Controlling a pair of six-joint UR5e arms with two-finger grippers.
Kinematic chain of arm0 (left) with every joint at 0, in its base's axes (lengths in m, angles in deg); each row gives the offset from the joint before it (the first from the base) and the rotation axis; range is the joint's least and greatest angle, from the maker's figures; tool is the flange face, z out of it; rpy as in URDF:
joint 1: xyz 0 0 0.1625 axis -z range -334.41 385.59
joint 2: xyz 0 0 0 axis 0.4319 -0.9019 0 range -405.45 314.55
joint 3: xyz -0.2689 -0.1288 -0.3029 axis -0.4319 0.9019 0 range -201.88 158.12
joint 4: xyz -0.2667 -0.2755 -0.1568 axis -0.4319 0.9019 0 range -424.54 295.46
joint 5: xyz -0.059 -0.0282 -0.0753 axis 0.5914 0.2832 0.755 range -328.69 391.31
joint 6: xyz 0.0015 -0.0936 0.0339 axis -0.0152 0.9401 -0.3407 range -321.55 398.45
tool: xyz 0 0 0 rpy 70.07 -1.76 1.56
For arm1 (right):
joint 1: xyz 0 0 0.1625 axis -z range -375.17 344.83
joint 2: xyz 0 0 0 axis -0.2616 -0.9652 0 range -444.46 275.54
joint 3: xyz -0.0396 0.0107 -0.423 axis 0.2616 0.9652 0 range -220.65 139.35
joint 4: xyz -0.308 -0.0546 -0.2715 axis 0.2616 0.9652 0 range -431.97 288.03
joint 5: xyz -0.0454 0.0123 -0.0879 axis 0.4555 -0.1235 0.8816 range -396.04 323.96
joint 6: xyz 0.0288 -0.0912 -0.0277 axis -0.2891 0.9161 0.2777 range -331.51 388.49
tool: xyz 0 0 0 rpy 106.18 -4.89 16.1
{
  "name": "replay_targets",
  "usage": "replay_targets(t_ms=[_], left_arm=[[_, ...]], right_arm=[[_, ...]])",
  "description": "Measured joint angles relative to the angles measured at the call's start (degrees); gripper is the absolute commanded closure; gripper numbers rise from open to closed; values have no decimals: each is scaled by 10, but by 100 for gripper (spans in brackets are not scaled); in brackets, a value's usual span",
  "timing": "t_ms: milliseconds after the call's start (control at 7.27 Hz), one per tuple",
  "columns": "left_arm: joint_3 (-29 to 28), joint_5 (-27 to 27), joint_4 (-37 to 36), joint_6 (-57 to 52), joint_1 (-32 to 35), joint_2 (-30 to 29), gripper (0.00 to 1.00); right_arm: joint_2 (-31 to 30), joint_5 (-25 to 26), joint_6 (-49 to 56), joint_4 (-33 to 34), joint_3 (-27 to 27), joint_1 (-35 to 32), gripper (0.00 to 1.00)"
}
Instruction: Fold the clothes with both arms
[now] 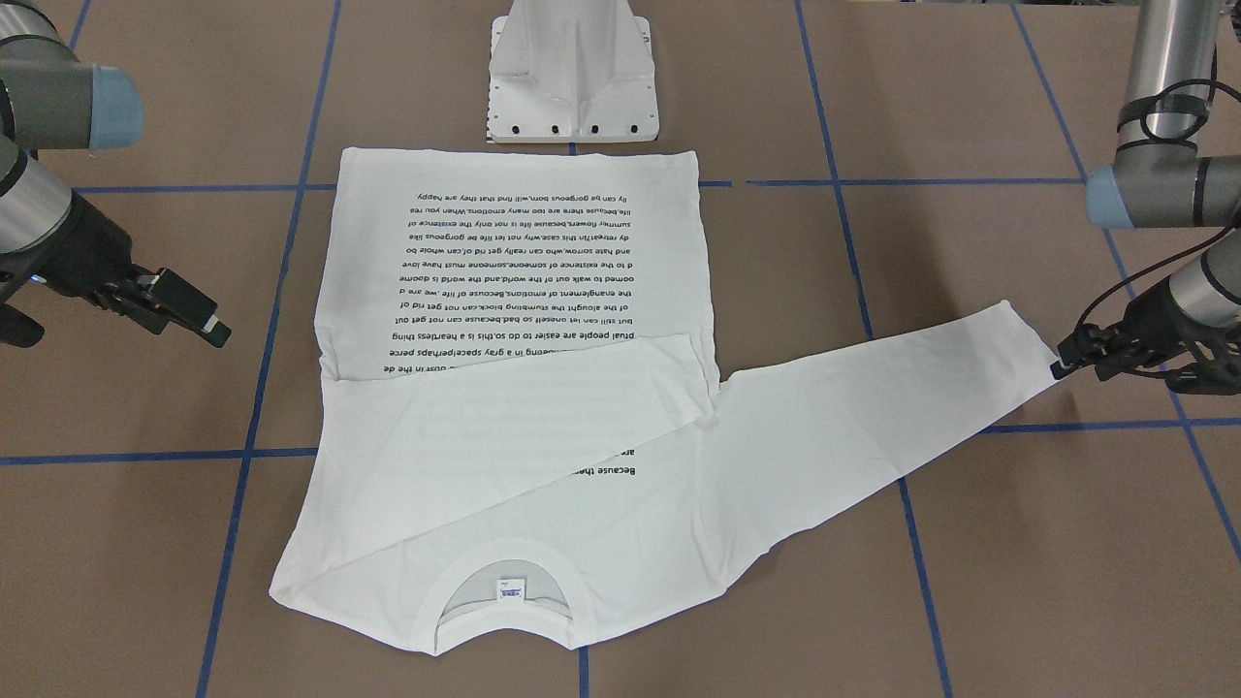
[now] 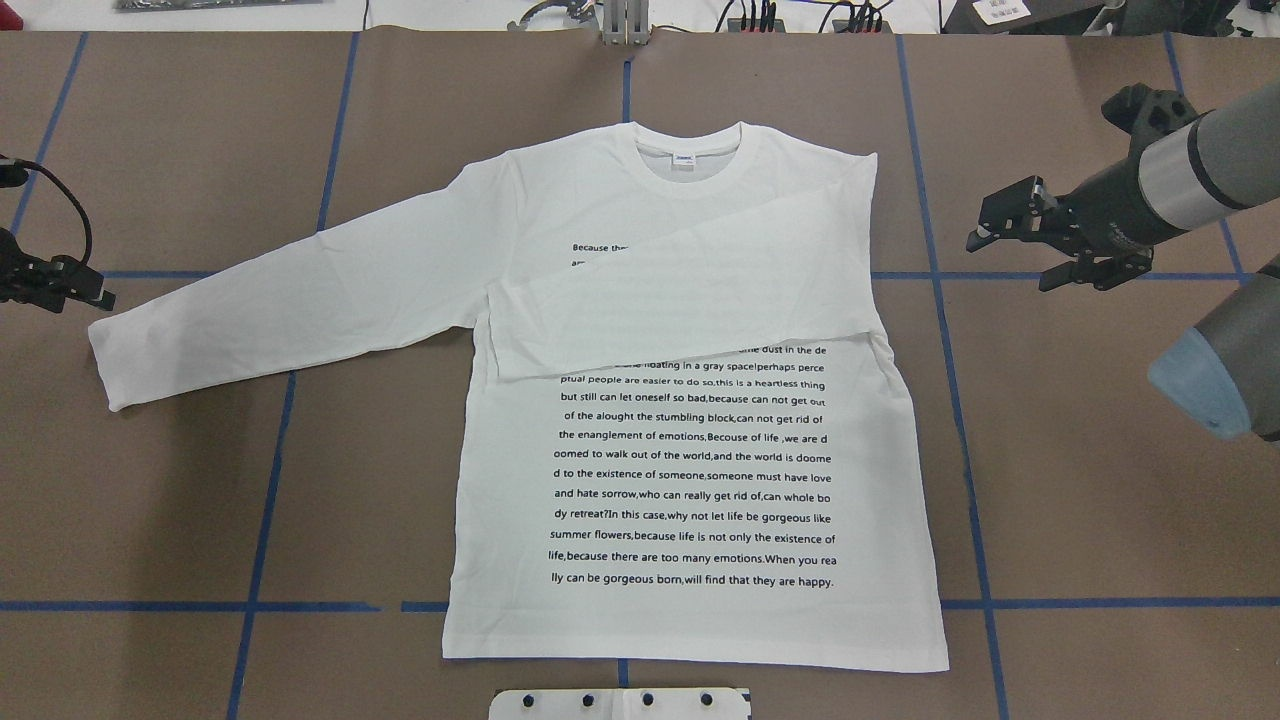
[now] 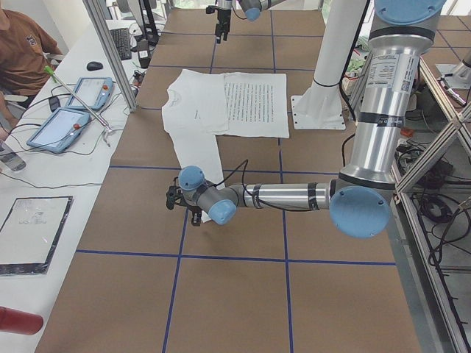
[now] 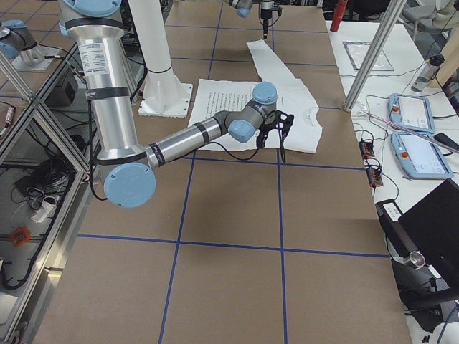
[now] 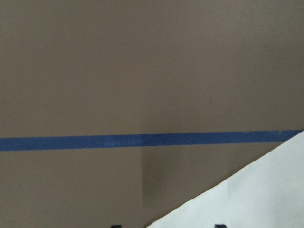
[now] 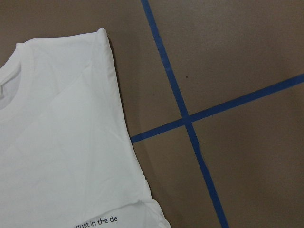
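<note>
While flat, T-shirt (image 2: 700, 470) near left pincer (image 2: 97, 296).

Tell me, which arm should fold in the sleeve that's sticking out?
Left, probably. The left gripper is open right at the cuff of the outstretched sleeve. The right gripper hovers beyond the other side, by the folded sleeve.

open table (image 2: 1100, 450) beside shirt (image 2: 700, 620), pedestal (image 1: 572, 78) nr hem

Shirt (image 2: 400, 270): white, rows of small black text on front. Table (image 2: 200, 480) under shirt: brown w/ blue tape lines (image 2: 150, 606) in grid. Left arm (image 1: 1163, 78) & right arm (image 2: 1180, 185), either side of shirt: silver-grey, lt-blue caps. Base (image 1: 572, 78) by shirt hem: white.
</note>
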Motion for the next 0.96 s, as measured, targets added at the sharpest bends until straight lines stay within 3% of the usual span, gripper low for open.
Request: replay_targets(t_ms=[550, 825, 962], left_arm=[[-9, -3, -2, 0, -17, -1, 34], [-12, -3, -2, 0, -24, 1, 42], [-12, -3, -2, 0, -25, 2, 53]], right_arm=[[-5, 10, 1, 0, -1, 1, 1], [-5, 11, 1, 0, -1, 0, 1], [-5, 11, 0, 0, -2, 0, 1]])
